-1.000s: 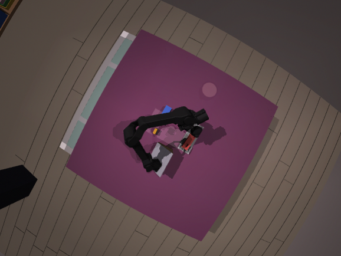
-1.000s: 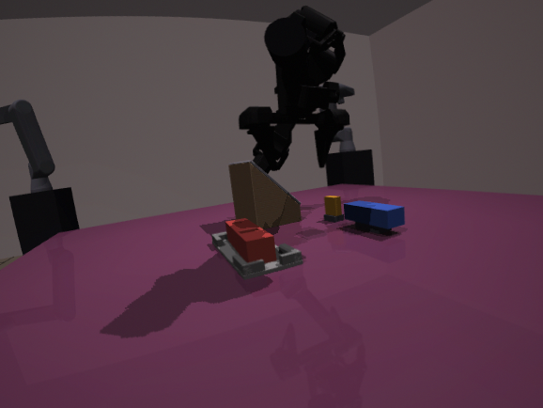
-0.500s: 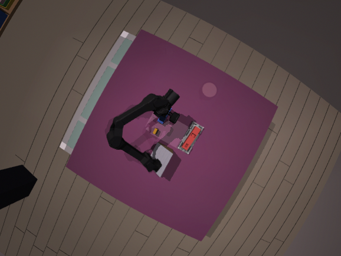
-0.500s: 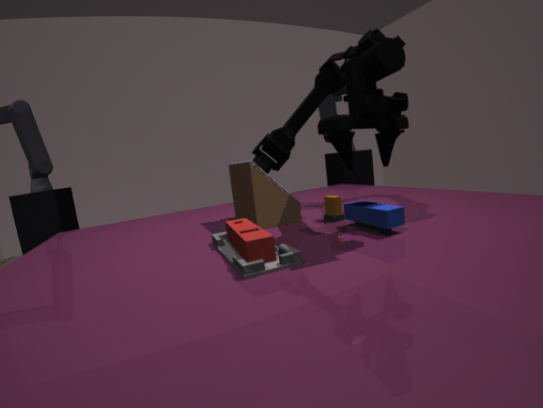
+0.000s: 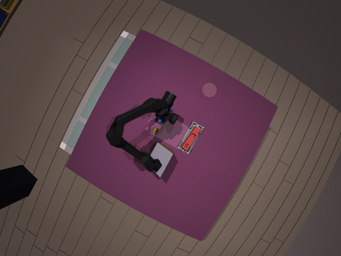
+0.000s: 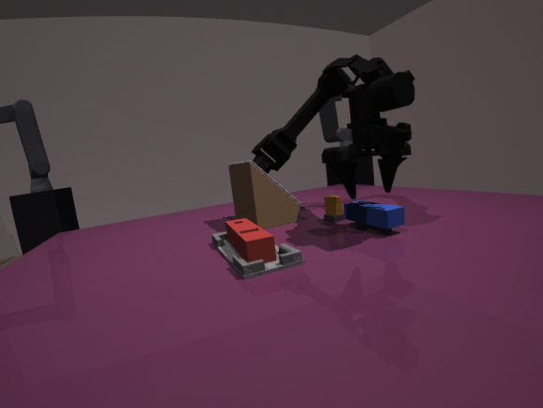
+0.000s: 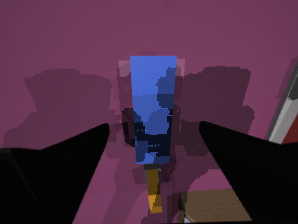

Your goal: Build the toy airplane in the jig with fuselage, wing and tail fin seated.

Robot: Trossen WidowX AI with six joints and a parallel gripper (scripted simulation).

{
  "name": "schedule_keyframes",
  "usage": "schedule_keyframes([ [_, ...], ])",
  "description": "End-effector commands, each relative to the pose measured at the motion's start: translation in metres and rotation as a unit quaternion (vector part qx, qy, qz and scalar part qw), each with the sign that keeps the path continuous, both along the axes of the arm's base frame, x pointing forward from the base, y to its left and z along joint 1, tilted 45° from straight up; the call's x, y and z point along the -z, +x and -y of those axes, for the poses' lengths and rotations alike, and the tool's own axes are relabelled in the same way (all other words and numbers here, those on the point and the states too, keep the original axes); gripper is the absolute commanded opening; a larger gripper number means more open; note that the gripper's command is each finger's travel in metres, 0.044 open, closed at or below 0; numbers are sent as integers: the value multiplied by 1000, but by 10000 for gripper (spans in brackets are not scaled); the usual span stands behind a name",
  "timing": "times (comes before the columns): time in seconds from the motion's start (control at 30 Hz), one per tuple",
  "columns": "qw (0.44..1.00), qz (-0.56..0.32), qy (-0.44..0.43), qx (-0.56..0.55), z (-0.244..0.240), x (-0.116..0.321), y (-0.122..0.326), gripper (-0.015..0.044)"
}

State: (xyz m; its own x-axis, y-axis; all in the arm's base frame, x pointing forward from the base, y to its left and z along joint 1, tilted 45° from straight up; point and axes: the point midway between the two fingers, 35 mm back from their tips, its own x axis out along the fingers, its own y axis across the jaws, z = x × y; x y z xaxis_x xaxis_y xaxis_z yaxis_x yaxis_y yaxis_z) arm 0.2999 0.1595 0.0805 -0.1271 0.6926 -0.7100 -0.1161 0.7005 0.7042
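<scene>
Hovering with released jaws (image 5: 167, 115) (image 6: 370, 194) over the blue wing (image 5: 160, 121) (image 6: 376, 213) (image 7: 153, 85), mostly hiding it from above, near the yellow fin (image 5: 155, 130) (image 6: 333, 206) (image 7: 154, 187), with the red fuselage (image 5: 192, 137) (image 6: 251, 239) (image 7: 293, 131) in the jig (image 5: 200, 127) (image 6: 292, 255) (image 7: 285, 117), both cropped in the wrist view, undersides unseen.

Sloped wooden wedge (image 5: 161, 158) (image 6: 277, 202) (image 7: 215, 204), purple tabletop (image 5: 233, 118) (image 6: 188, 329) (image 7: 225, 30)
</scene>
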Motion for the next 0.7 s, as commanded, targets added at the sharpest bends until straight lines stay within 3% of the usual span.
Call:
schedule_keyframes([
  [0.0, 1000, -3, 3, 2, -3, 4, -2, 440],
  [0.67, 1000, -3, 3, 2, -26, 26, -5, 440],
])
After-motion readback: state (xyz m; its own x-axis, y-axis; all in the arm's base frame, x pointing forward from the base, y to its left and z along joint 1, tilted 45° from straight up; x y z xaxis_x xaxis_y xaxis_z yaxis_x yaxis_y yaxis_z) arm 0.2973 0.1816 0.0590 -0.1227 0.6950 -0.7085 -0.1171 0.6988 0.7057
